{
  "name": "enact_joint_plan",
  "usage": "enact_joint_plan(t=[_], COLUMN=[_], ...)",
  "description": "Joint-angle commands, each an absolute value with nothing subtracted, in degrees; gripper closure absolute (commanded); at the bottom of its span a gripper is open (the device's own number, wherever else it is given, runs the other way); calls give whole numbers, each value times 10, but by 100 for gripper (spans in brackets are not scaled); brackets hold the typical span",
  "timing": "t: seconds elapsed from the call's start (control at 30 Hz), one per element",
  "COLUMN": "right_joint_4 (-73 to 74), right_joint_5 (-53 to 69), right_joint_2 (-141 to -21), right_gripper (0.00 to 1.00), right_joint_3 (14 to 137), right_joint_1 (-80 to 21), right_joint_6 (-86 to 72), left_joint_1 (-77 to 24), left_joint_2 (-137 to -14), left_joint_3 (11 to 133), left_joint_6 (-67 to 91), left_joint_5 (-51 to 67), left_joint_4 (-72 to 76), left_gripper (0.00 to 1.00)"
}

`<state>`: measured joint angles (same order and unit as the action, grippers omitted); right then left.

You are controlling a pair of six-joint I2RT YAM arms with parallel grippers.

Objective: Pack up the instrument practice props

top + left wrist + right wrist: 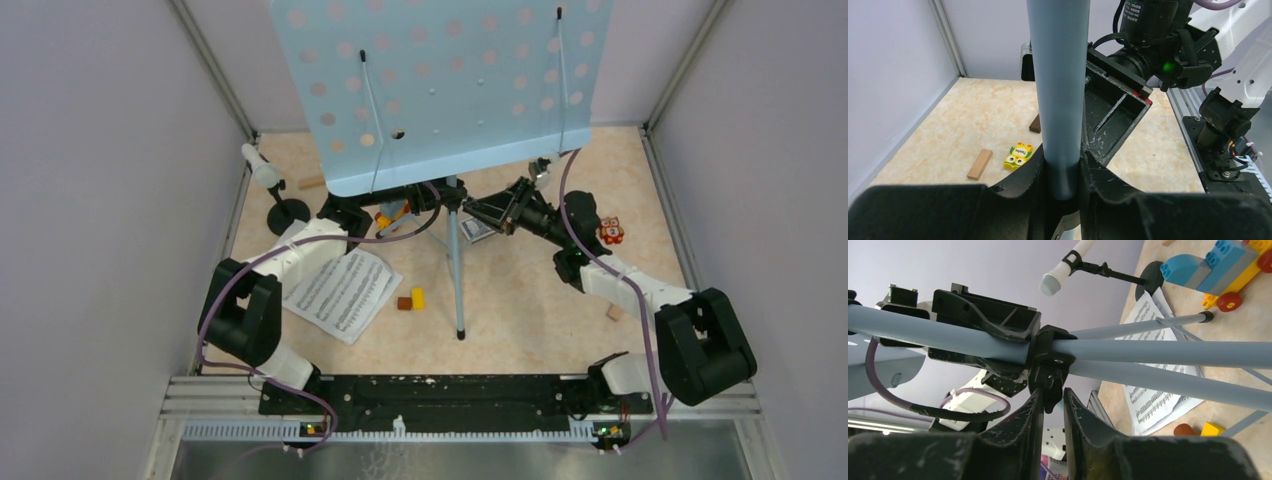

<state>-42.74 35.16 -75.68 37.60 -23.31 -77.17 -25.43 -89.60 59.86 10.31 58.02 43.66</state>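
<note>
My left tool (1062,172) is closed round the stand's pole (1058,75), fingers snug on either side, the pole rising straight out of the grip. My right tool (1050,402) is almost shut, pinching the tab under the black collar (1050,357) where the legs (457,285) branch off. The left tool sits just across that collar from it. The rack (440,80) stands over both tools (top-heavy, and hiding much of my overhead view).

What worries me:
- If the collar frees suddenly, the legs could fold while I hold only the smooth pole. The pole might then slide through the left fingers and the rack tip.
- The right pinch is narrow, so a twist could slip it off the tab.
- With both tools so close, any sideways pull by one loads the other.
- A toppling rack would land on the pages (340,290) below my left tool, or strike the mic (262,165) outboard of it on the desk (520,300).
</note>
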Motion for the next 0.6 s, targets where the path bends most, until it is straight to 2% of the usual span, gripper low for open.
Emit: enact_joint_plan(t=[0.0, 0.07, 0.2, 0.33, 0.47, 0.57], right_joint_4=[-490, -502, -498, -455, -369, -355], right_joint_5=[349, 354, 356, 358, 308, 327], right_joint_2=[-777, -784, -785, -758, -724, -706], right_gripper=[86, 100, 100, 100, 100, 100], right_joint_3=[405, 407, 410, 414, 413, 394], right_joint_1=[-240, -243, -254, -290, -342, -369], right_joint_6=[-777, -778, -718, -475, -218, -23], left_joint_1=[-226, -226, -225, -225, -226, -226], left_joint_2=[-912, -911, -910, -912, -911, -910], left_joint_3=[582, 582, 582, 582, 582, 582], left_joint_6=[70, 70, 69, 70, 72, 71], left_joint_5=[547, 548, 547, 547, 548, 548], left_joint_4=[351, 352, 351, 351, 352, 353], left_gripper=[100, 100, 100, 100, 100, 100])
